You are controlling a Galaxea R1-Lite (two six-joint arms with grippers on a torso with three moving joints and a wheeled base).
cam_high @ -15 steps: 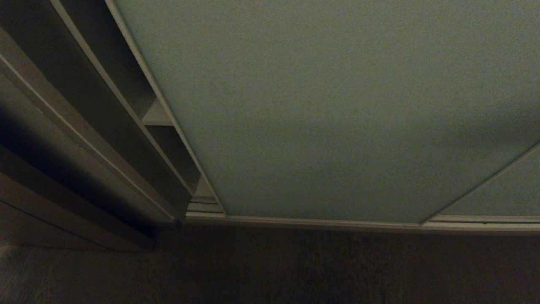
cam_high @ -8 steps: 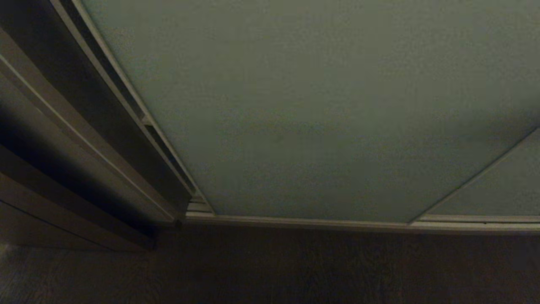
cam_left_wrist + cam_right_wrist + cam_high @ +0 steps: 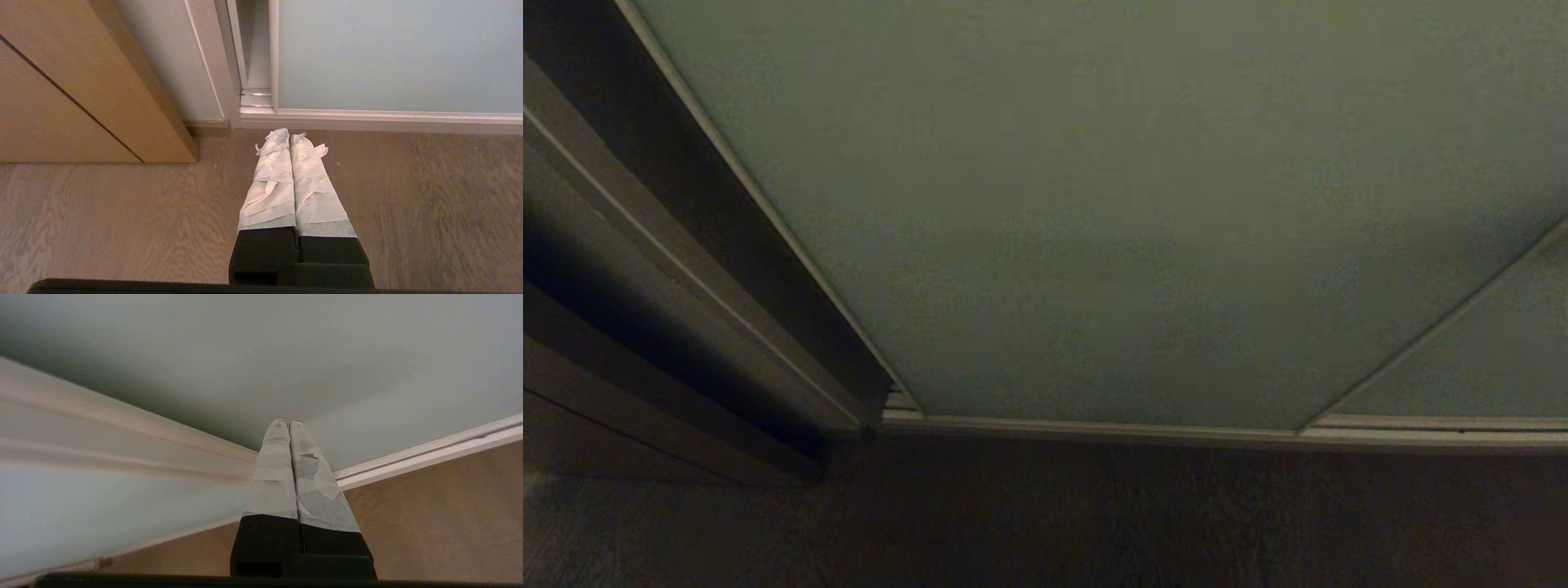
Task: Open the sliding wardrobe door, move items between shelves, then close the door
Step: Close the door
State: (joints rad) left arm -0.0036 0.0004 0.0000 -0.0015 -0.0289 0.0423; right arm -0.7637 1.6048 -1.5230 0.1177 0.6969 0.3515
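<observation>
Item: sliding wardrobe door (image 3: pixel 1094 220), matte pale grey-green panel with slim light metal frame.
Location: fills most of the head view, upright on the floor track (image 3: pixel 1176 433); leading edge close against the dark side frame (image 3: pixel 727 245) at the robot's left, only a thin gap visible near the bottom in the left wrist view.
Long axis: vertical, top out of view; travel runs sideways along the track.
Facing: flat face toward the robot.
Handling, judged: rigid, heavy for its thickness, probably smooth-running on the rail; smooth face likely slippery under padded fingers; no handle visible.
Hold point, judged: vertical metal edge strip (image 3: pixel 273 53), or a flat push on the face near that edge; pinching the panel not practical.
Neighbour panel: second grey-green door (image 3: pixel 1486 359) at the right, behind or beside the first; overlap hard to read in the dim view.
Right gripper (image 3: pixel 289 424): jaws pressed together, nothing between them; padded tips at or very near the door face, contact not certain because of blur.
Left gripper (image 3: pixel 289 136): jaws pressed together and empty, parked low above the wooden floor (image 3: pixel 122 212), pointing at the corner of the track.
Contents: shelves and toys not visible from any view.
</observation>
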